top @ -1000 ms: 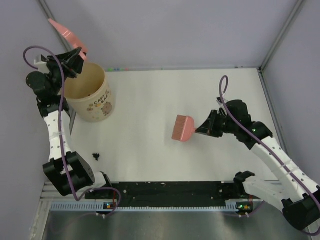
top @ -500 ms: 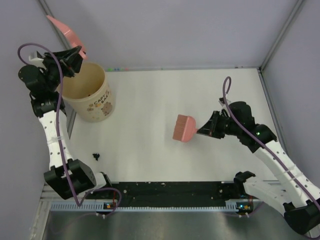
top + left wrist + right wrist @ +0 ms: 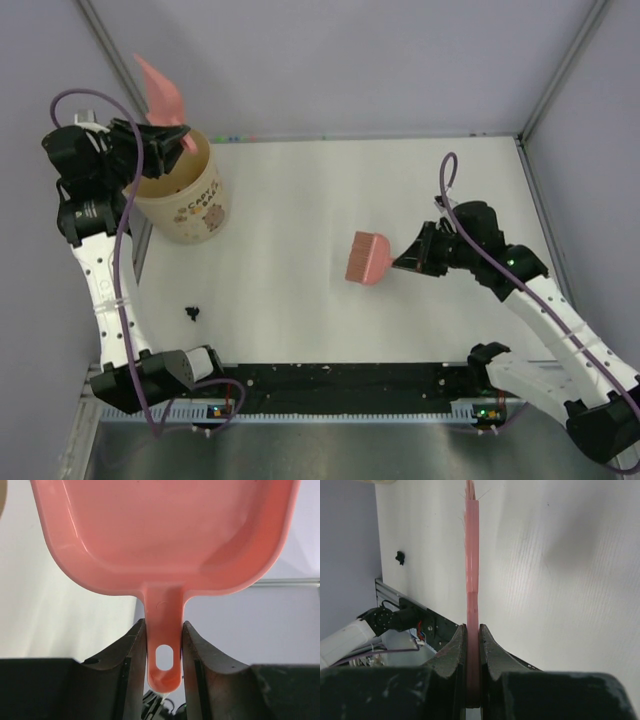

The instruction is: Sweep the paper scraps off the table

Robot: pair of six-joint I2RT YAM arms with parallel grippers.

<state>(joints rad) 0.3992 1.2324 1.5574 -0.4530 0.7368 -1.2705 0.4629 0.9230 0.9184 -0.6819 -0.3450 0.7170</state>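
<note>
**1 light scrap to sweep**

We see 1 crumpled paper scrap (image 3: 191, 313) on the table (image 3: 300, 190), near its front-left corner. We judge it feather-light: brush it, don't pinch. Our left gripper (image 3: 163, 630) clamps the dustpan (image 3: 165, 535), our right gripper (image 3: 472, 630) the brush (image 3: 471, 555).

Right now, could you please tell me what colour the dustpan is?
Pink; the dustpan shows best in the left wrist view.
</note>
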